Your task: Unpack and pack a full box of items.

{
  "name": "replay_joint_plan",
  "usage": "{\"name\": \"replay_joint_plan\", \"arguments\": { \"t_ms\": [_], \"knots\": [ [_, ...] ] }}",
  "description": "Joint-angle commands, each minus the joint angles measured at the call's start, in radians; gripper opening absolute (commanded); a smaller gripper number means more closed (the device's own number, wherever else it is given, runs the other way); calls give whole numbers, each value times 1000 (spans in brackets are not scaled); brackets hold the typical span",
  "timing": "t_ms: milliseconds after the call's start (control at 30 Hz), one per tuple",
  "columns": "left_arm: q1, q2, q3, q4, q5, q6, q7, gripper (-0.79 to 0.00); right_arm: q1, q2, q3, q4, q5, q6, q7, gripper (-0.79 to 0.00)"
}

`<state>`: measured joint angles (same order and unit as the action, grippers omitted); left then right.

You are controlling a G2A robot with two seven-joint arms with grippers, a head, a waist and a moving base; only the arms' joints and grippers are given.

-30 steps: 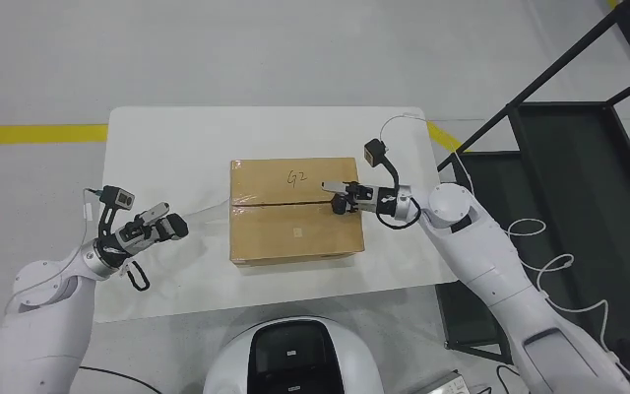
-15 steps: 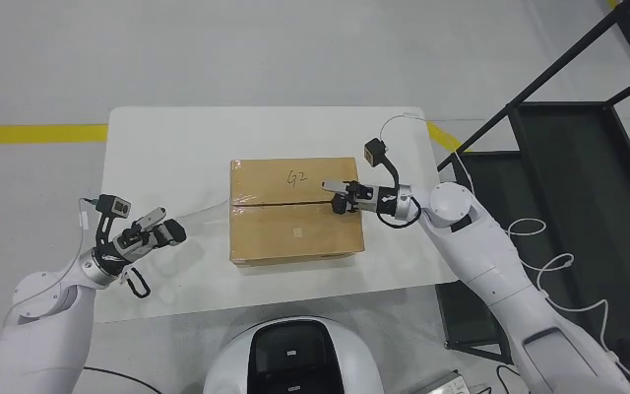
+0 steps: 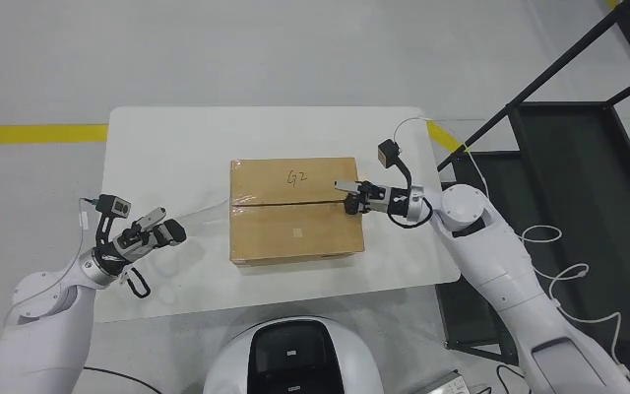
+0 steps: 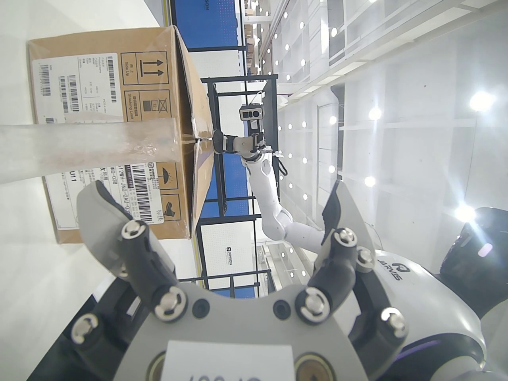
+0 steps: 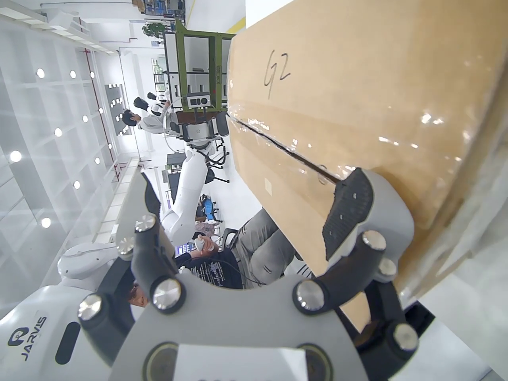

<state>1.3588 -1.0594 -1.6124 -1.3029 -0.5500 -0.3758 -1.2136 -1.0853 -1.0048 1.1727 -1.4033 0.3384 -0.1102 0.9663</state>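
Note:
A closed brown cardboard box [image 3: 295, 209] marked with handwriting sits mid-table, its top seam taped. My right gripper [image 3: 348, 193] is open at the box's right edge, in line with the seam. In the right wrist view one finger [image 5: 349, 208] lies against the box top [image 5: 357, 81] near the seam end, and the other hangs off the box. My left gripper [image 3: 157, 232] is open, left of the box and apart from it. A strip of clear tape [image 4: 87, 148] reaches out from the box's left side [image 4: 103, 81] and passes beyond the left fingers.
The white table [image 3: 167, 148] has bare room all around the box. A black metal rack [image 3: 551, 148] stands just past the table's right edge. A yellow line [image 3: 49, 131] crosses the floor at the far left.
My right gripper has drawn back to the right along the seam, toward the box's right edge. The left gripper dropped slightly toward the table's front, then held still.

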Motion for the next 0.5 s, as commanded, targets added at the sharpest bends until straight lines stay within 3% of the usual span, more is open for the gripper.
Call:
{"name": "replay_joint_plan", "arguments": {
  "t_ms": [0,467],
  "knots": [
    [0,0,0,0,0,0,0,0,1,1,5,1,-4,12,9,0],
    [0,0,0,0,0,0,0,0,53,-12,-39,24,-67,70,-38,0]
  ]
}}
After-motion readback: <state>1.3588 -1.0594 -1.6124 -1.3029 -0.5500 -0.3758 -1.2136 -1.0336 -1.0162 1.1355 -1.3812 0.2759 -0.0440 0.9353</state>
